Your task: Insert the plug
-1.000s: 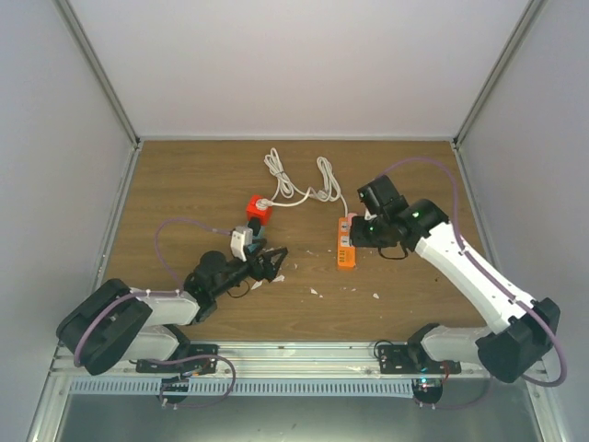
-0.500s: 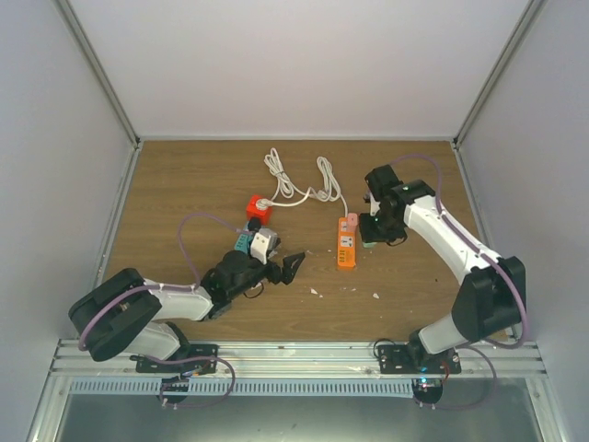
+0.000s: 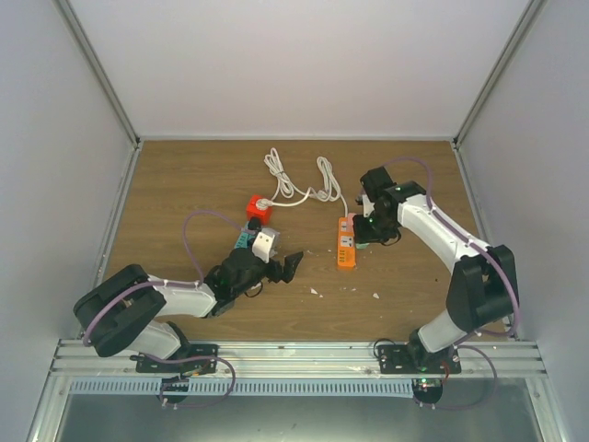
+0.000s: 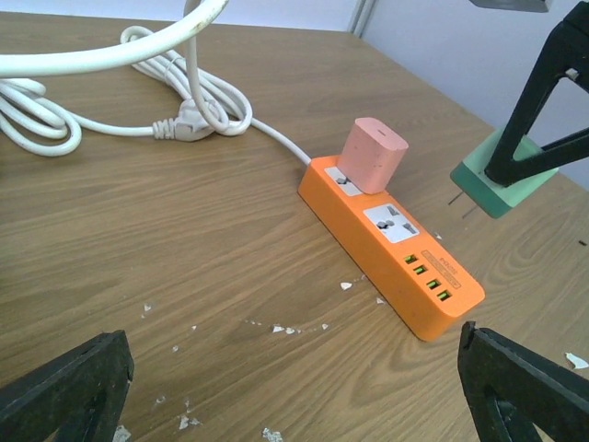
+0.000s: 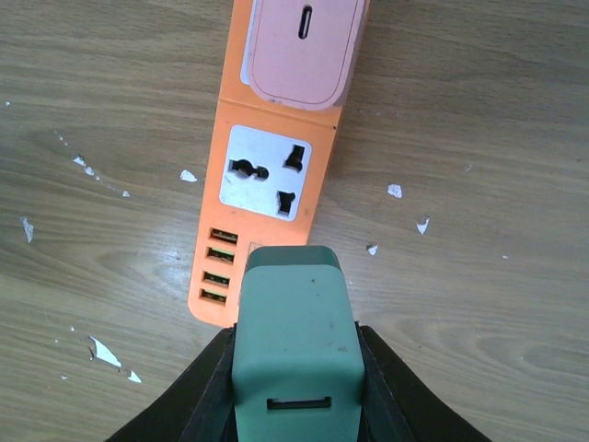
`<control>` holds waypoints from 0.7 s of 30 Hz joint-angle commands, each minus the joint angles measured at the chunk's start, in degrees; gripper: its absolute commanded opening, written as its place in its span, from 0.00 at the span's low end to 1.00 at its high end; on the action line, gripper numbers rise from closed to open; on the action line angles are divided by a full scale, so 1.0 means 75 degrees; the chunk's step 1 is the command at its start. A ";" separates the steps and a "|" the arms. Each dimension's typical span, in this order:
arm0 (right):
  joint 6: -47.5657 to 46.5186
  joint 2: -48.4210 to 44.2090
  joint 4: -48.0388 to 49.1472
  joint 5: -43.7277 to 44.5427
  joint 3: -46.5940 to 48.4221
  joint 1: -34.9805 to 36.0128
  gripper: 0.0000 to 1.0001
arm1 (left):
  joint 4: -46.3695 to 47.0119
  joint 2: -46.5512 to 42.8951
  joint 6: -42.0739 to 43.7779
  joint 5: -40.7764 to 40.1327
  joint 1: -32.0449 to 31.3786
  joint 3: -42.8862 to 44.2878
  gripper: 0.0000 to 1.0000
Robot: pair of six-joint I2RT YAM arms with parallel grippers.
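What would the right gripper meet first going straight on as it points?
The green plug in the right gripper would likely meet the orange power strip at its USB end, short of the free socket; depth is unclear.

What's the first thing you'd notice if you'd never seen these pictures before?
The bright orange power strip in the middle of the wooden table jumps out, with a pink adapter plugged into its far socket. Right beside it, the right end effector holds a green plug in the air, near the strip's empty white socket. Behind them lies a looped white cable.
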 commanded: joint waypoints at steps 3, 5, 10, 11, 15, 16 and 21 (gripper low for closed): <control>-0.0092 0.0413 0.0371 -0.0164 -0.0013 -0.0033 0.00 | 0.0098 -0.0085 0.0172 -0.0204 -0.0046 0.0129 0.99; -0.0091 0.0534 0.0452 -0.0205 -0.0007 -0.0032 0.00 | 0.0051 -0.0197 0.0190 -0.0248 -0.0046 0.0105 0.99; -0.0086 0.0793 0.0594 -0.0272 0.0077 -0.0001 0.00 | -0.0050 -0.0436 0.0248 -0.0353 -0.0046 0.0044 0.99; -0.0090 0.0836 0.0610 -0.0269 0.0105 0.0014 0.01 | -0.0069 -0.0455 0.0260 -0.0360 -0.0046 0.0044 0.99; -0.0068 0.0950 0.0613 -0.0227 0.0186 0.0046 0.01 | -0.0080 -0.0475 0.0278 -0.0385 -0.0046 0.0038 0.99; -0.0069 0.0973 0.0620 -0.0211 0.0193 0.0051 0.01 | -0.0072 -0.0458 0.0279 -0.0402 -0.0046 0.0043 0.99; -0.0075 0.1062 0.0676 -0.0207 0.0248 0.0049 0.00 | -0.0044 -0.0406 0.0268 -0.0360 -0.0046 0.0055 0.99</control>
